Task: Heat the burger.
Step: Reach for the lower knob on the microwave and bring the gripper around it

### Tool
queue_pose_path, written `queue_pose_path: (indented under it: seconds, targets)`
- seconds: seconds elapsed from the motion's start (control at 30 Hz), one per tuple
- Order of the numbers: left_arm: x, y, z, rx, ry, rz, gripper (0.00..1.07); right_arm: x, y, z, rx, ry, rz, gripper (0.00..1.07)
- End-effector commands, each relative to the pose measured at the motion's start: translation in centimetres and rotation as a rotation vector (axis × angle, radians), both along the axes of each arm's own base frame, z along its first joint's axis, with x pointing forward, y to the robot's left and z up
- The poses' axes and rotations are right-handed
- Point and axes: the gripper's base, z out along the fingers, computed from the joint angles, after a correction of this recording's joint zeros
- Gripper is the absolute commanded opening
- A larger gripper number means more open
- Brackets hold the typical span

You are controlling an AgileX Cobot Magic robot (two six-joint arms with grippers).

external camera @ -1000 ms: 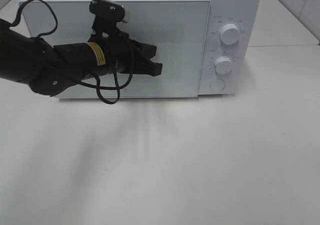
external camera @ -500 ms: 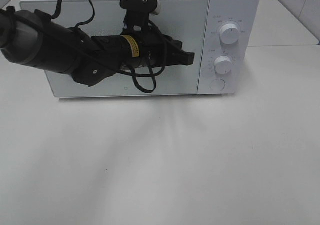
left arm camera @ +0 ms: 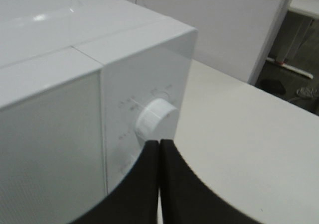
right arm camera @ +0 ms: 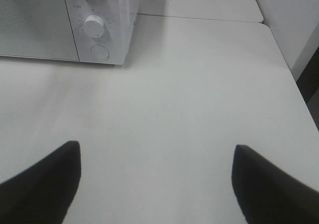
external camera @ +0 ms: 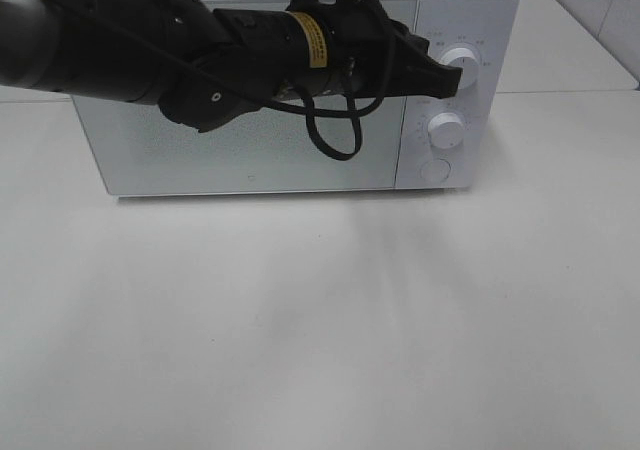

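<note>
The burger is out of view; nothing shows through the frosted door (external camera: 250, 140) of the white microwave (external camera: 470, 10), which is shut. My left gripper (external camera: 447, 78) reaches across the door to the control panel, shut and empty. Its tips are at the lower edge of the upper knob (external camera: 461, 67). In the left wrist view the two fingers are pressed together (left arm camera: 159, 143) just under that knob (left arm camera: 155, 118). My right gripper (right arm camera: 155, 147) is open and empty, high over the table right of the microwave (right arm camera: 40, 30). It does not show in the exterior high view.
A lower knob (external camera: 446, 130) and a round button (external camera: 434, 170) sit under the upper knob; both show in the right wrist view, the knob (right arm camera: 94, 26) and the button (right arm camera: 99, 51). The white table (external camera: 320, 330) spreads in front.
My left arm has swung right and up, from the middle of the door to the upper knob. The door, slightly ajar a second ago, now sits flush.
</note>
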Motion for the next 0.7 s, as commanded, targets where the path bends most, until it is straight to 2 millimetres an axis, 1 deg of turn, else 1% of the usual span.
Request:
queue_pose_path:
  seconds: [0.03, 0.07, 0.1, 0.13, 0.17, 0.2, 0.23, 0.27, 0.3, 0.33, 0.37, 0.4, 0.43, 0.47, 0.5, 0.53, 0.6, 0.63, 0.7]
  targets:
    - [-2.2, -0.1, 1.8, 0.116, 0.078, 0.015, 0.02, -0.5, -0.1, 0.0, 0.003, -0.046, -0.009, 0.75]
    - [-2.2, -0.1, 1.8, 0.116, 0.078, 0.015, 0.02, -0.5, -0.1, 0.0, 0.003, -0.046, -0.009, 0.75]
    - [-2.7, 0.0, 2.0, 0.15, 0.089, 0.016, 0.05, -0.5, -0.1, 0.0, 0.003, -0.046, -0.009, 0.75]
    - [-3.5, 0.2, 2.7, 0.205, 0.097, 0.014, 0.22, -0.5, -0.1, 0.0, 0.003, -0.046, -0.009, 0.75]
    - [-3.5, 0.2, 2.7, 0.205, 0.097, 0.014, 0.22, -0.5, -0.1, 0.0, 0.003, -0.046, -0.009, 0.75]
    - [-3.9, 0.3, 2.8, 0.235, 0.106, 0.015, 0.31, -0.5, -0.1, 0.0, 0.003, -0.046, -0.009, 0.75]
    - [-4.8, 0.5, 3.4, 0.282, 0.122, 0.016, 0.56, -0.5, -0.1, 0.0, 0.003, -0.046, -0.009, 0.75]
    - [-4.8, 0.5, 3.4, 0.282, 0.122, 0.016, 0.56, -0.5, -0.1, 0.0, 0.003, -0.046, -0.009, 0.75]
    - [-5.7, 0.9, 3.8, 0.338, 0.159, 0.026, 0.82, -0.5, -0.1, 0.0, 0.003, -0.046, -0.009, 0.75]
    - [-6.3, 1.1, 4.2, 0.361, 0.172, 0.028, 0.92, -0.5, -0.1, 0.0, 0.003, -0.046, -0.009, 0.75]
    - [-6.3, 1.1, 4.2, 0.361, 0.172, 0.028, 0.92, -0.5, -0.1, 0.0, 0.003, -0.046, -0.009, 0.75]
    - [-7.2, 1.5, 4.6, 0.418, 0.202, 0.037, 1.01, -0.5, -0.1, 0.0, 0.003, -0.046, -0.009, 0.75]
    - [-7.2, 1.5, 4.6, 0.418, 0.202, 0.037, 1.01, -0.5, -0.1, 0.0, 0.003, -0.046, -0.009, 0.75]
    - [-7.6, 1.9, 4.6, 0.456, 0.225, 0.047, 1.02, -0.5, -0.1, 0.0, 0.003, -0.046, -0.009, 0.75]
    - [-8.3, 2.6, 4.8, 0.524, 0.274, 0.069, 1.02, -0.5, -0.1, 0.0, 0.003, -0.046, -0.009, 0.75]
    - [-8.3, 2.6, 4.8, 0.524, 0.274, 0.069, 1.02, -0.5, -0.1, 0.0, 0.003, -0.046, -0.009, 0.75]
    - [-9.2, 3.9, 5.3, 0.602, 0.354, 0.104, 1.02, -0.5, -0.1, 0.0, 0.003, -0.046, -0.009, 0.75]
    - [-9.2, 3.9, 5.3, 0.602, 0.354, 0.104, 1.02, -0.5, -0.1, 0.0, 0.003, -0.046, -0.009, 0.75]
    - [-10.2, 5.4, 5.3, 0.697, 0.473, 0.143, 1.02, -0.5, -0.1, 0.0, 0.003, -0.046, -0.009, 0.75]
